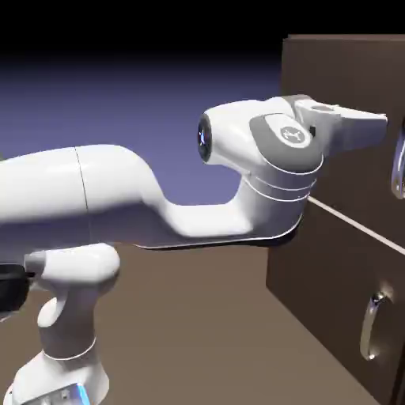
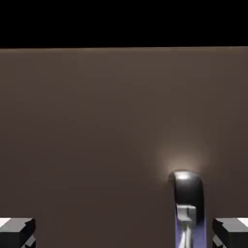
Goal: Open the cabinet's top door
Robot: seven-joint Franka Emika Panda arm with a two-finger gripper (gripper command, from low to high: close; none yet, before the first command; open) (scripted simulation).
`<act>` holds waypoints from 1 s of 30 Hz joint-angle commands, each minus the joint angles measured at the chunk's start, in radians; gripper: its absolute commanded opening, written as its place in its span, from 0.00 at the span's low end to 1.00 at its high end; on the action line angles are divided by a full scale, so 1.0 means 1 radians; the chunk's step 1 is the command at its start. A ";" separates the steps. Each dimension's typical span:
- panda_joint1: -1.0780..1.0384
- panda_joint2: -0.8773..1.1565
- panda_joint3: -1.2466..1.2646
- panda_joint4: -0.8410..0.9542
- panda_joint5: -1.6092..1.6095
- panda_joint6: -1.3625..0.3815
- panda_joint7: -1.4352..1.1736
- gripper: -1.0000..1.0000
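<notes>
Hand (image 2: pixel 124 232) released, fingers spread, level near the top door (image 1: pixel 340 119) of the cabinet (image 1: pixel 332 261) at right; shift right so its silver handle (image 2: pixel 186 203) centres between fingers before clenching

The exterior view is looking from beside the arm (image 1: pixel 119 198) toward the cabinet (image 1: pixel 332 237) at moderate range; the hand view is facing the top door (image 2: pixel 97 121) closely — both are sharing its handle (image 2: pixel 188 193).
</notes>
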 commanded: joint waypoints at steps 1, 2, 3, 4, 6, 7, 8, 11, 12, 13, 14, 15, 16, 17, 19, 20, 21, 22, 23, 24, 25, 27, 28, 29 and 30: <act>0.019 -0.009 -0.025 0.015 -0.044 0.004 0.026 0.50; 0.039 -0.018 -0.050 0.030 -0.087 0.007 0.051 0.50; 0.058 -0.027 -0.074 0.045 -0.131 0.011 0.077 0.50; 0.066 -0.031 -0.085 0.052 -0.149 0.012 0.088 0.50; 0.104 -0.029 -0.101 0.080 -0.148 0.005 0.083 0.50; 0.138 -0.028 -0.115 0.104 -0.147 -0.001 0.079 0.50; 0.175 -0.026 -0.130 0.132 -0.145 -0.007 0.075 0.50; 0.238 -0.023 -0.156 0.177 -0.143 -0.018 0.067 0.00; 0.238 -0.023 -0.156 0.177 -0.143 -0.018 0.067 0.00; 0.206 -0.037 -0.130 0.141 -0.156 -0.048 0.075 0.00; 0.174 -0.050 -0.104 0.105 -0.169 -0.079 0.084 0.00; 0.141 -0.063 -0.079 0.069 -0.180 -0.108 0.093 0.00; 0.109 -0.074 -0.055 0.032 -0.190 -0.137 0.104 0.00; 0.076 -0.084 -0.032 -0.004 -0.199 -0.165 0.115 0.00; 0.009 -0.103 0.015 -0.076 -0.213 -0.220 0.137 0.00; -0.025 -0.111 0.038 -0.113 -0.218 -0.247 0.148 0.00; -0.059 -0.119 0.061 -0.149 -0.221 -0.274 0.159 0.00; -0.094 -0.126 0.085 -0.185 -0.223 -0.300 0.169 0.00; -0.130 -0.133 0.109 -0.221 -0.223 -0.326 0.180 0.00; -0.166 -0.141 0.134 -0.258 -0.221 -0.351 0.190 0.00; -0.202 -0.148 0.159 -0.294 -0.217 -0.376 0.199 0.00; -0.275 -0.162 0.211 -0.364 -0.203 -0.425 0.216 0.00; -0.311 -0.169 0.238 -0.399 -0.194 -0.448 0.224 0.00; -0.347 -0.177 0.265 -0.433 -0.182 -0.471 0.230 0.00; -0.383 -0.186 0.294 -0.467 -0.168 -0.493 0.236 0.00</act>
